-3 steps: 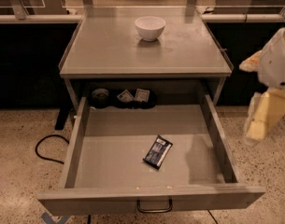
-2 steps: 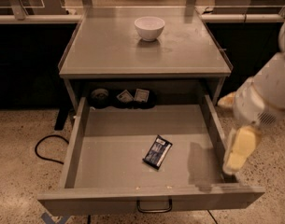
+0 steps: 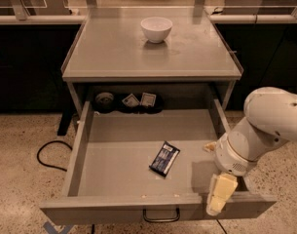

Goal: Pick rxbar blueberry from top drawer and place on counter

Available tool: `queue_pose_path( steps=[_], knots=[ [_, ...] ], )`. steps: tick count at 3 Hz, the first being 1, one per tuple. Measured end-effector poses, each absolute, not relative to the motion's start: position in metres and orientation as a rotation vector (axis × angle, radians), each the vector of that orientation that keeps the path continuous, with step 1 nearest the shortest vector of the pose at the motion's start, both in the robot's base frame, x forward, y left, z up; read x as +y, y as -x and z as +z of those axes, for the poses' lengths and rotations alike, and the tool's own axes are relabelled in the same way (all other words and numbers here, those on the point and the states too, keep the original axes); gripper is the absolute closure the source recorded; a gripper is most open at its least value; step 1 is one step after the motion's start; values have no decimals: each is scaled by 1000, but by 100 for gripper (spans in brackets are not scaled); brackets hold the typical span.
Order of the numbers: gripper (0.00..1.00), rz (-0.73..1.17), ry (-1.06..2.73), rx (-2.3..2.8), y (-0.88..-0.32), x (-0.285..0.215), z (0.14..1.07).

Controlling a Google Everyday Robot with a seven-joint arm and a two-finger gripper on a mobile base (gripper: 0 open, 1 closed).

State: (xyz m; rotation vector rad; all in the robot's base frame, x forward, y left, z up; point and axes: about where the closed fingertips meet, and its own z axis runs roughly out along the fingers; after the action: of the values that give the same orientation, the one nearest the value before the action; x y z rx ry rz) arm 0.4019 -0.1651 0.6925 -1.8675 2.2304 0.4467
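Blue rxbar blueberry (image 3: 164,158) slants far-right to near-left; hand (image 3: 217,202) over top drawer's (image 3: 116,162) front-right.

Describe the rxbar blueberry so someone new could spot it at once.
Start at the open top drawer below the counter. Near the middle of its floor lies the rxbar blueberry, with the tool over the drawer's front right corner. It is the only flat dark blue wrapper; the pale packets sit in round holders at the back.

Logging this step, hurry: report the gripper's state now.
Gripper: fully open; it is at the front right corner of the top drawer, apart from the rxbar blueberry lying on the drawer floor.
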Motion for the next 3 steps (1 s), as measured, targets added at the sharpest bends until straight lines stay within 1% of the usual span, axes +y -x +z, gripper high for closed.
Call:
queue_pose_path(
  steps=[1,2,3],
  knots=[
    [0,442,1868,2230,-402,-166,695],
    [0,329,1833,2204,-410,-163,722],
    [0,123,1742,2083,-464,-130,770]
  ],
)
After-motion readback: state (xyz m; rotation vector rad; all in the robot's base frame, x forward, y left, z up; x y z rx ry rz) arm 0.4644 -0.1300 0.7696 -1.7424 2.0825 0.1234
